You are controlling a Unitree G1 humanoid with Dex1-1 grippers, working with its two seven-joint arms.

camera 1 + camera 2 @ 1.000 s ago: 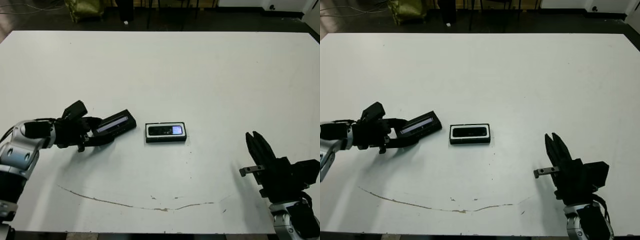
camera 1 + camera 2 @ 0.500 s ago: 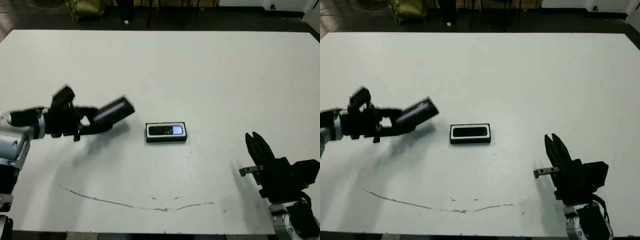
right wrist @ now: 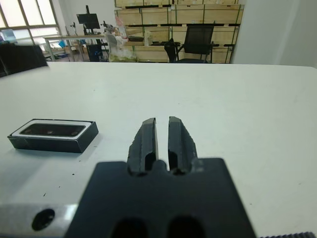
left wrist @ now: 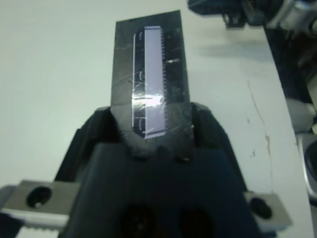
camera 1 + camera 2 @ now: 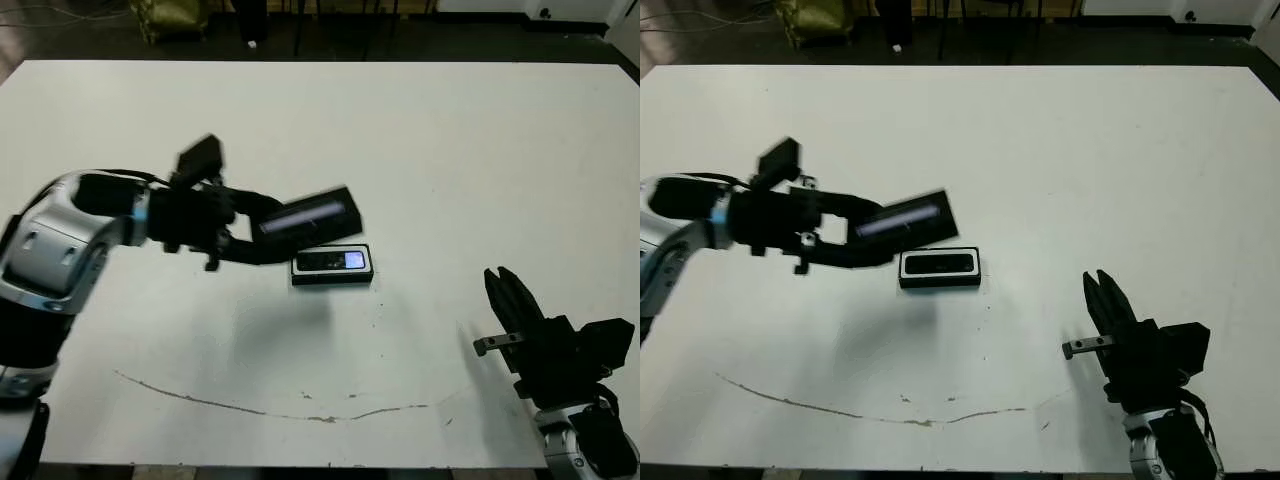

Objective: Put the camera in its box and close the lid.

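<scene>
— White bench (image 5: 420, 150), nearly bare, with a thin brown scuff line along the near edge. See the box (image 5: 332, 265) sitting out in the middle? The camera (image 3: 51, 130) is lying down inside the white lining, so that part looks finished.

— And the lid (image 5: 308, 215)?

— Up in the air, clamped by one short end in the left gripper (image 5: 232, 232), silvery strip facing up. It hangs just over the box's left end, slightly tilted, free end toward the box.

— So what makes the closing go well?

— Squaring it up, I'd say. The lid sits at an angle to the box, so it wants turning until the long edges run parallel, then centring over the rim before it goes down. Level it too; a low corner could catch the wall and shove the box sideways, since nothing is holding it.

— Could the other arm help?

— The right gripper (image 5: 1102, 300) is well off to the right, fingers pressed almost together, holding nothing. It could brace the box, I reckon.

— Anything hidden?

— Whether the camera lies flush below the rim; I can't tell from here.
</scene>
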